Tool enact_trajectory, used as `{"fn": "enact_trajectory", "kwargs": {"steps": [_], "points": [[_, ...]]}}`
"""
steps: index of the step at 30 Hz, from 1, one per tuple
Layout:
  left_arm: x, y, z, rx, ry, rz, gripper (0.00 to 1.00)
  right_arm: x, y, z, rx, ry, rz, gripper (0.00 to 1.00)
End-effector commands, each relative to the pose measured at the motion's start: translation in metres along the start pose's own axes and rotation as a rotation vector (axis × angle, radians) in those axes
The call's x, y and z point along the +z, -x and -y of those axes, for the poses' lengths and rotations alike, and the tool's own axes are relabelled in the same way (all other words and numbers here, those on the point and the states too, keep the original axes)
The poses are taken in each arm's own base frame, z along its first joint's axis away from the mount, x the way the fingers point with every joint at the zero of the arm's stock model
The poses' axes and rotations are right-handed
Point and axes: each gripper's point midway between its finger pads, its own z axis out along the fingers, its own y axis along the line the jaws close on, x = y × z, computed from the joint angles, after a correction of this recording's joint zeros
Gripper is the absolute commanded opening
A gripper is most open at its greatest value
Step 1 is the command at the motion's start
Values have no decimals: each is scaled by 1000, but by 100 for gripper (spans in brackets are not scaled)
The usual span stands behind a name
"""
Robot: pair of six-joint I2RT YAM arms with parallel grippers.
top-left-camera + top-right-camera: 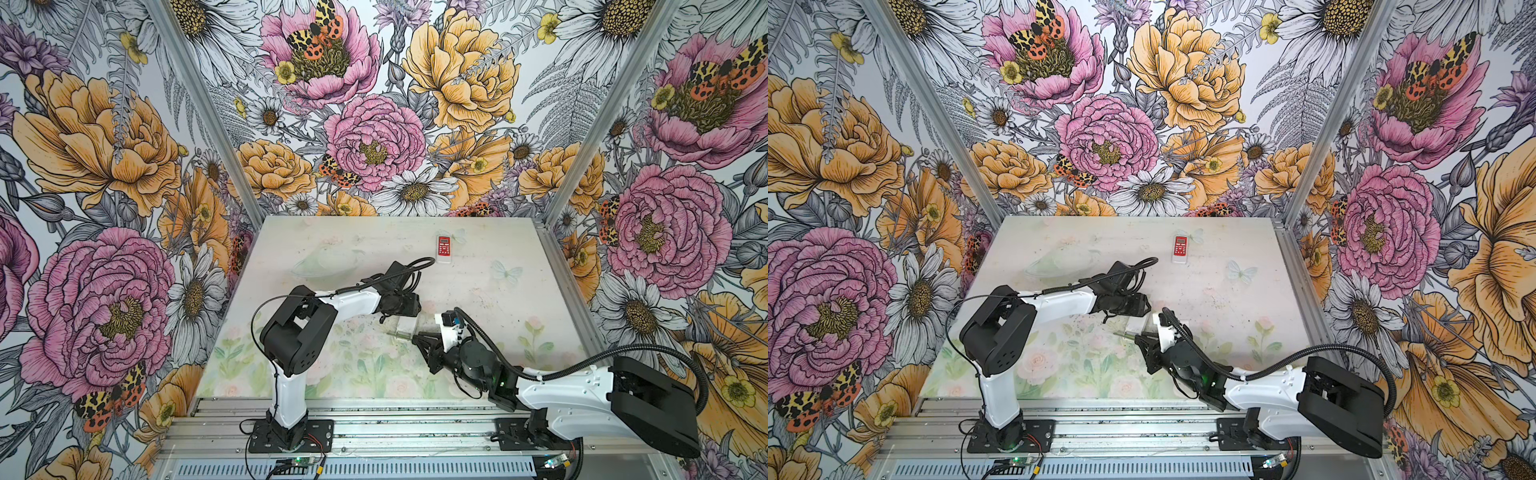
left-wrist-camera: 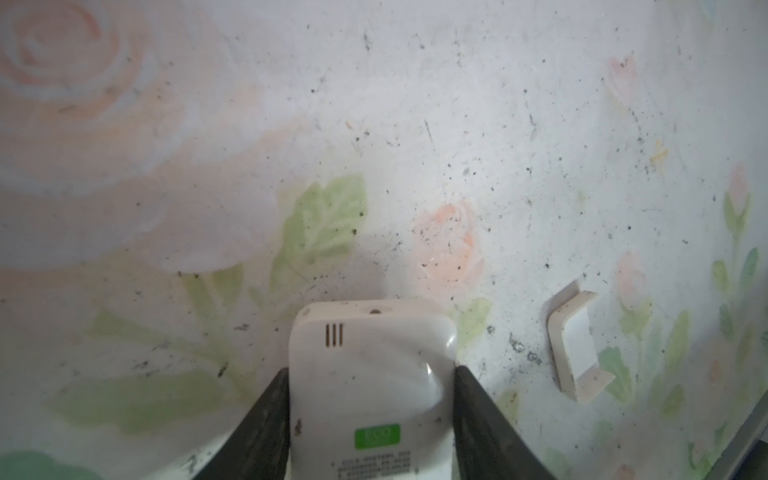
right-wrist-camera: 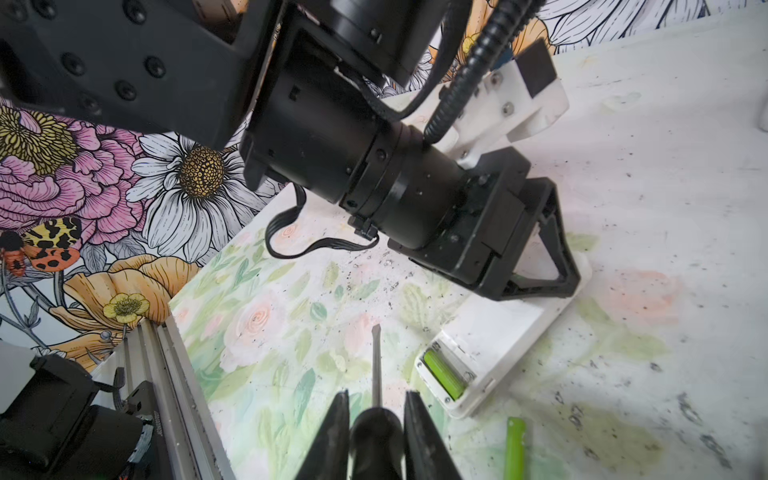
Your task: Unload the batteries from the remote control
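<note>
The white remote control point(image 2: 370, 386) lies back-up on the table, and my left gripper point(image 2: 372, 374) is shut on its sides. At its other end the battery compartment stands open with one light green battery point(image 3: 444, 374) inside. A second light green battery point(image 3: 515, 449) lies loose on the table beside that end. My right gripper point(image 3: 376, 392) is shut on the black handle of a screwdriver point(image 3: 376, 365), whose tip hangs just left of the open compartment. In both top views the two grippers point(image 1: 405, 307) point(image 1: 419, 343) meet over the remote point(image 1: 408, 328) at mid-table.
The white battery cover point(image 2: 575, 345) lies on the table to one side of the remote. A red and white remote point(image 1: 444, 248) sits near the back of the table. A faint printed pattern point(image 1: 324, 266) lies behind the left arm. The metal rail point(image 1: 374, 415) runs along the front edge.
</note>
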Motion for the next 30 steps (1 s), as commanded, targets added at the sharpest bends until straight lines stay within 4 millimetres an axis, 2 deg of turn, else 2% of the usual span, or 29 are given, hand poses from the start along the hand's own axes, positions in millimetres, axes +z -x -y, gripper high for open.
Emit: {"fn": "enact_trajectory", "kwargs": {"steps": [1, 4, 7, 10, 16, 20, 27, 30], "points": [[-4, 15, 12, -7, -52, 36, 0, 3, 20, -14, 27, 42, 64, 0], [-4, 14, 9, -8, -44, 35, 0, 0, 19, -7, 20, -3, 46, 0], [-7, 15, 6, 0, -18, 36, 0, -6, 10, 8, -28, -104, -59, 0], [-8, 13, 4, 19, 23, 26, 0, -22, 11, 18, -42, -153, -90, 0], [-9, 9, 4, 83, 112, 6, 0, -50, 22, 20, -145, -186, -154, 0], [-8, 7, 4, 140, 190, -7, 0, -48, 22, 14, -219, -182, -233, 0], [-4, -1, -1, 196, 283, -24, 0, -37, 29, 11, -253, -197, -243, 0], [-3, -4, -5, 200, 305, -25, 0, -33, 24, 8, -265, -182, -267, 0]]}}
